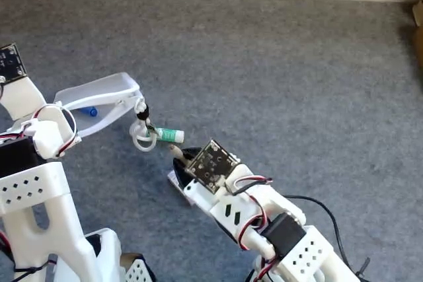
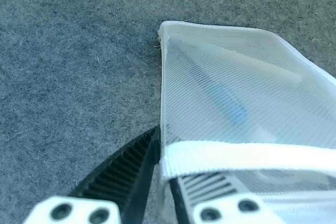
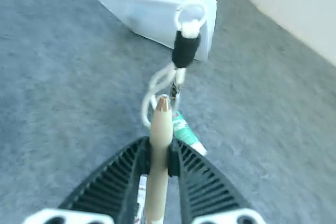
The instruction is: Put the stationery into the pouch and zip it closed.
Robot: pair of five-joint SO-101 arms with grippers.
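Observation:
A translucent white mesh pouch (image 1: 99,100) is held up over the grey carpet at the left, with a blue pen (image 2: 223,100) and a pale stick inside it. My left gripper (image 2: 163,182) is shut on the pouch's (image 2: 236,103) edge by its white band. A black zipper pull with a white cord loop (image 1: 142,133) hangs off the pouch's right end. A green-and-white tube (image 1: 170,135) lies on the carpet beside the loop. My right gripper (image 3: 159,153) is shut on a beige pen (image 3: 159,156), whose tip points at the cord loop (image 3: 157,90) and the pouch (image 3: 152,9).
Grey carpet (image 1: 297,77) stretches open to the back and right. A pale wall runs along the far edge. The left arm's white base (image 1: 39,209) stands at the lower left; the right arm's body (image 1: 264,222) fills the lower middle.

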